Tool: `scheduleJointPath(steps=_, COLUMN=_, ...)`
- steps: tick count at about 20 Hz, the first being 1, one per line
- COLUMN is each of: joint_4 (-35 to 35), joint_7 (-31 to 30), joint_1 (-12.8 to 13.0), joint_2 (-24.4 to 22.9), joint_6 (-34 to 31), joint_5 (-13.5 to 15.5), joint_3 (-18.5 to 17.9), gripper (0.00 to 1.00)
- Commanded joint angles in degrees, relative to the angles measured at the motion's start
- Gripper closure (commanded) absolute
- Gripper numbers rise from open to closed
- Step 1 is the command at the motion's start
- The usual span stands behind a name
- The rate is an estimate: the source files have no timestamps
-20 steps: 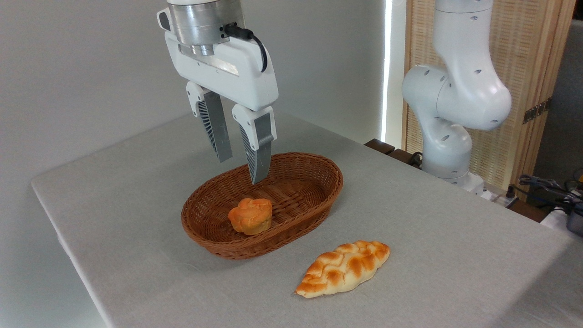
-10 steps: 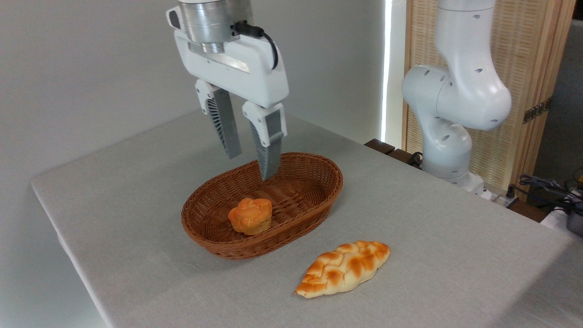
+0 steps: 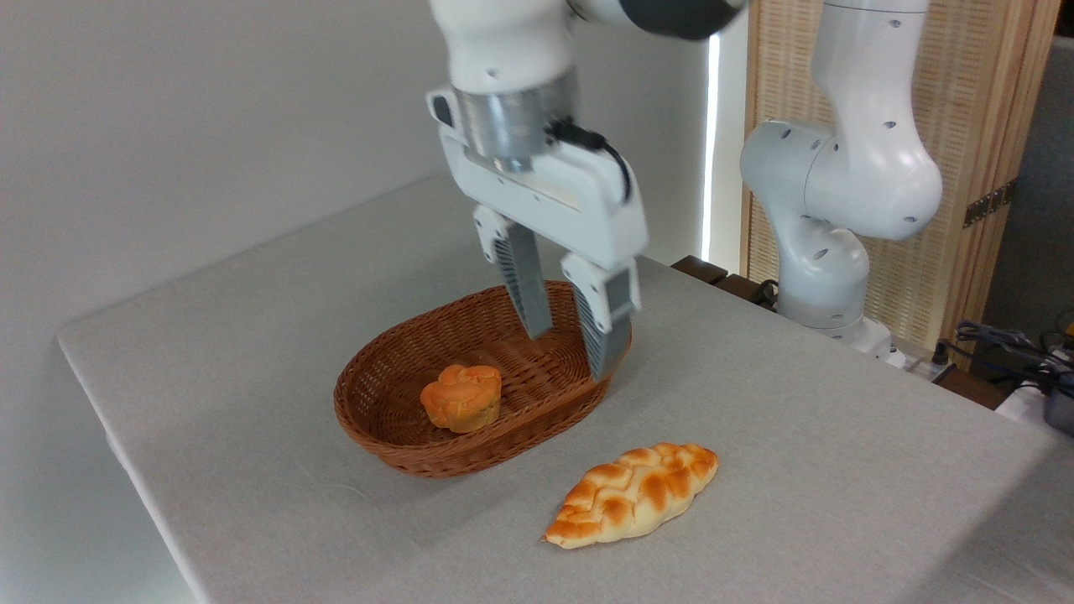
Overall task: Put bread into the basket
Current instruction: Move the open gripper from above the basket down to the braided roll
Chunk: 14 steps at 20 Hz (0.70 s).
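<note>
The white two-finger gripper (image 3: 573,346), spread and empty above the oval brown wicker basket's (image 3: 394,436) right end, could clip that rim on its way to the long braided golden bread (image 3: 633,493), lying on the grey bench (image 3: 822,470) just right of the basket.

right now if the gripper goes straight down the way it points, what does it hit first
Most likely the basket, near its right end. The open gripper hangs over that rim, though depth is unclear from one view.
</note>
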<state>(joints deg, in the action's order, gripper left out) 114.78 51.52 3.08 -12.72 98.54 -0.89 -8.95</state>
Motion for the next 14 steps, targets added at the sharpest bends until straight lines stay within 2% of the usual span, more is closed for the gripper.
scheduleJointPath(steps=1, joint_4=8.3, joint_7=3.0, joint_1=0.8, joint_2=-2.4, joint_6=8.9, joint_5=-0.8, joint_3=-3.3, gripper=0.0)
scheduleJointPath(steps=5, joint_4=13.1, joint_7=10.4, joint_1=0.9, joint_2=-2.2, joint_6=12.1, joint_5=-0.8, joint_3=-6.5, gripper=0.0)
scheduleJointPath(steps=10, joint_4=14.4, joint_7=11.5, joint_1=0.9, joint_2=-1.9, joint_6=12.4, joint_5=-0.9, joint_3=-6.5, gripper=0.0)
scheduleJointPath(steps=13, joint_4=14.5, joint_7=11.9, joint_1=0.9, joint_2=-1.6, joint_6=12.7, joint_5=-4.7, joint_3=-6.5, gripper=0.0)
scheduleJointPath(steps=14, joint_4=15.2, joint_7=11.9, joint_1=0.9, joint_2=-1.3, joint_6=13.0, joint_5=-5.0, joint_3=-6.5, gripper=0.0)
